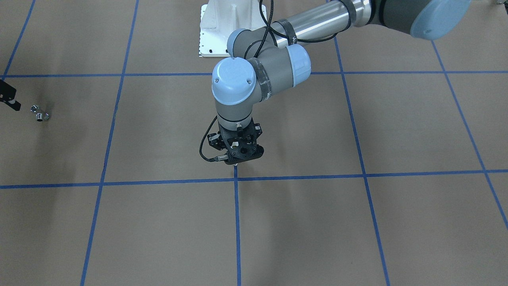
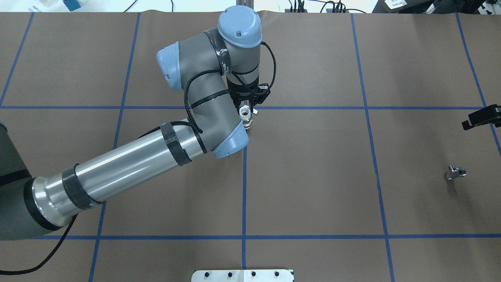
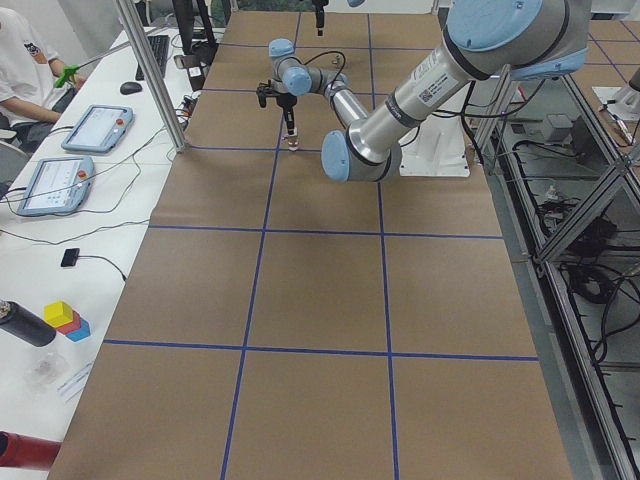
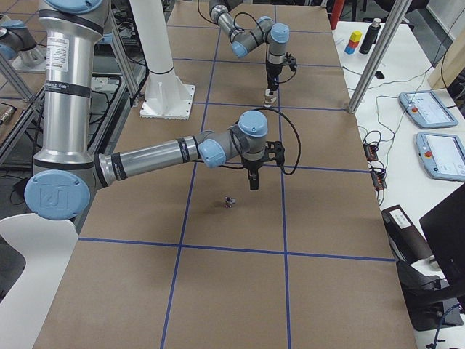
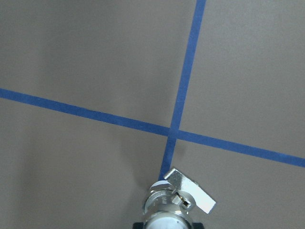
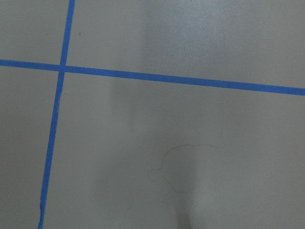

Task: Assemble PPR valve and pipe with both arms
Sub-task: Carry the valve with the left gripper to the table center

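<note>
My left gripper [image 2: 249, 107] is shut on the PPR valve [image 2: 245, 114] and holds it upright just above a crossing of the blue tape lines. The left wrist view shows the valve [image 5: 174, 205] with its flat handle tab sticking out to the right. In the front view the left gripper [image 1: 238, 153] hides most of the valve. The pipe [image 2: 455, 172], a small chrome fitting, lies alone on the paper at the right [image 1: 39, 113]. My right gripper [image 2: 482, 117] hovers a little beyond the pipe, apart from it; its jaws are cut off by the frame edge.
The white bolted pedestal [image 1: 222, 35] stands at the robot's side of the table. In the side views, metal posts [image 4: 367, 69], tablets [image 4: 436, 153] and a seated person [image 3: 20, 60] line the table's far edge. The brown paper [image 2: 313, 176] carries a blue tape grid.
</note>
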You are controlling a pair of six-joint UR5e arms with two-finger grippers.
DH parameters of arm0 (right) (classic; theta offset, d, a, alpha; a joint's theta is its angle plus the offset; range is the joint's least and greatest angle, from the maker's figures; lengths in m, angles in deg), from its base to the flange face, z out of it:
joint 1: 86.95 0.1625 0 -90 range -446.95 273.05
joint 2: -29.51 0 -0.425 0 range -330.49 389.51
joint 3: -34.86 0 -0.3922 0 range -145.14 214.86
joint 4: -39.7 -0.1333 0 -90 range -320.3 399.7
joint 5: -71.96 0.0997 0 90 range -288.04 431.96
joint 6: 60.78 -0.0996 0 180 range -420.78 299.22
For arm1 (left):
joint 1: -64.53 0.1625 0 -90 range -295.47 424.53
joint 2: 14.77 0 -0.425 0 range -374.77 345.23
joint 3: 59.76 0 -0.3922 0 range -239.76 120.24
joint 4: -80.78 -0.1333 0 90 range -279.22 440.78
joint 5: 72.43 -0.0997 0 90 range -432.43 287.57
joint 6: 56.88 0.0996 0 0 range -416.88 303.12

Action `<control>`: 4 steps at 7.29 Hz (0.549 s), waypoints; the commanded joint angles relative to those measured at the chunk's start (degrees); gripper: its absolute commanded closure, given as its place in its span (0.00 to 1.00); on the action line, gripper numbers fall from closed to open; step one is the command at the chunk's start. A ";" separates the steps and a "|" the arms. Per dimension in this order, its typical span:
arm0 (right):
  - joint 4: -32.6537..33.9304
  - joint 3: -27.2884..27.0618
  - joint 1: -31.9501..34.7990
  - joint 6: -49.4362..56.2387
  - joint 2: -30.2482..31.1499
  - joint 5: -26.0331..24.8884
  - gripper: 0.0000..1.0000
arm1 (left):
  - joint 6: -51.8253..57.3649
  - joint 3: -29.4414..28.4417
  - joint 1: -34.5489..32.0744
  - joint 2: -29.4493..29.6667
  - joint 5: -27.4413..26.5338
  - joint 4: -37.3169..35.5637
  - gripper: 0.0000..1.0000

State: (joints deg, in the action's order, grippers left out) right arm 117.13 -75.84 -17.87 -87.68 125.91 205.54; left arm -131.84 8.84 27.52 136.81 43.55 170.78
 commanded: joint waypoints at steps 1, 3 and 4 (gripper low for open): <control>0.00 -0.13 0.09 0.00 0.19 0.01 0.00 | -0.01 -0.05 0.00 -0.05 -0.05 0.00 1.00; 0.00 -0.04 0.09 0.00 0.20 0.10 0.00 | -0.27 -0.14 0.35 -0.31 -0.05 0.00 0.78; 0.00 -0.04 0.00 0.00 0.20 0.10 0.00 | -0.27 -0.14 0.44 -0.57 -0.05 0.00 0.71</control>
State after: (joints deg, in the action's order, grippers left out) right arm 117.13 -75.90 -17.83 -87.68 126.10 205.61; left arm -132.03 8.73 27.82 136.51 43.50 170.78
